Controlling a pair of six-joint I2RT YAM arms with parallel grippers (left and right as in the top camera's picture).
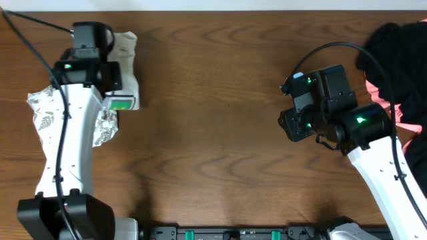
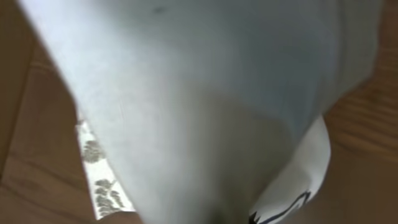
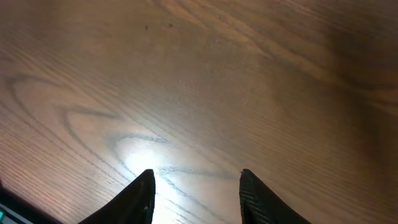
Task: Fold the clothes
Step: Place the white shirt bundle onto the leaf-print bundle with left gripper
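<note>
Brown wood grain runs across the desk (image 1: 213, 100), with a bright patch of reflected light showing in the right wrist view. A pale strip lies beyond the far edge, and a black rail (image 1: 227, 234) with green pieces sits along the near edge.

The middle of the desk is bare. Clothes sit at both sides. At the left, the white T-shirt (image 1: 125, 67) hangs bunched from the left end effector with its green print (image 1: 121, 103) showing, above a leaf-print garment (image 1: 45, 115). At the far right edge, a black garment (image 1: 400, 50) is heaped over a coral-pink garment (image 1: 379, 93).

The left end effector (image 1: 93, 37) is closed on the shirt. White cloth fills its camera view. The right end effector (image 3: 196, 196) hangs over bare wood between the centre and the right-hand heap, its two dark fingers (image 3: 144, 194) partly spread with nothing between them.
</note>
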